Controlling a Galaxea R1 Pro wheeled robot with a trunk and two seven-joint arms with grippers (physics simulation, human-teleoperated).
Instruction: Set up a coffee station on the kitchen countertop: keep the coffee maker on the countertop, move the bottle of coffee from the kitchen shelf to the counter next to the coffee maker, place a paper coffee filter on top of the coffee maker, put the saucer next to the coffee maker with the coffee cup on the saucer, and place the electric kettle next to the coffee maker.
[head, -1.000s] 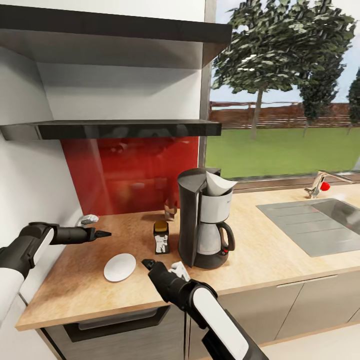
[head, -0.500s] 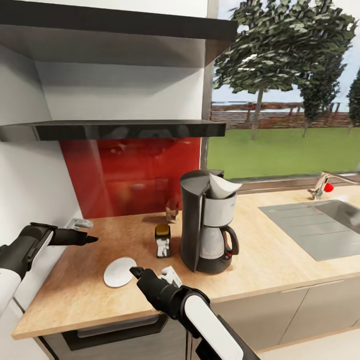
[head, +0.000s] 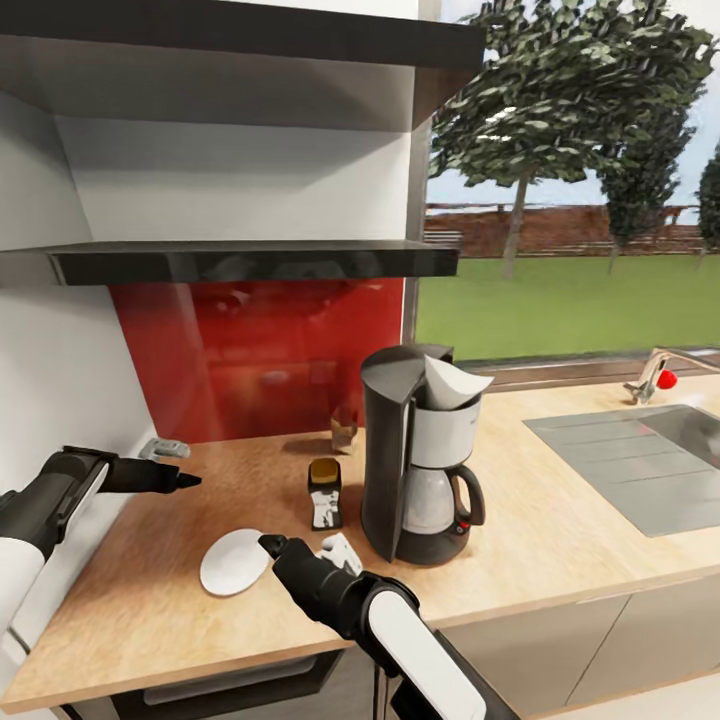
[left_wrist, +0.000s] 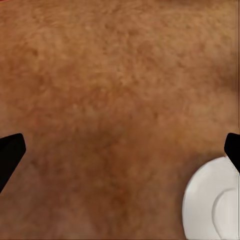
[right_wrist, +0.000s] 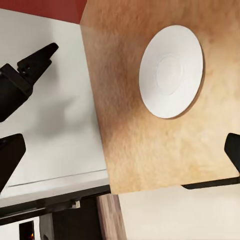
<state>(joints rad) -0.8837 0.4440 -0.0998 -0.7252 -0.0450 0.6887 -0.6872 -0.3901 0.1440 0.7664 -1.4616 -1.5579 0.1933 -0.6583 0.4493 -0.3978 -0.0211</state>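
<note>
The black-and-white coffee maker (head: 415, 465) stands on the wood-grain kitchen countertop (head: 560, 545) with a white paper coffee filter (head: 452, 385) sticking out of its top. The gold-lidded bottle of coffee (head: 323, 493) stands just left of it. Left of that, the white saucer (head: 235, 562) (left_wrist: 215, 202) (right_wrist: 171, 71) lies flat and bare. My right gripper (head: 270, 545) is open, just right of the saucer's edge. Farther left, by the wall, my left gripper (head: 190, 482) hovers open over bare counter. The black kitchen shelf (head: 250, 262) is bare. Coffee cup and electric kettle are out of view.
A small glass (head: 343, 428) stands by the red backsplash. The steel sink (head: 630, 460) and faucet (head: 655, 375) are at the right. A thicker dark shelf (head: 240, 40) hangs above. The counter's front edge is close in front of the saucer.
The head camera shifted, so the scene sits lower. My right gripper moved left, closer to the saucer. My left gripper drew back a little toward the wall.
</note>
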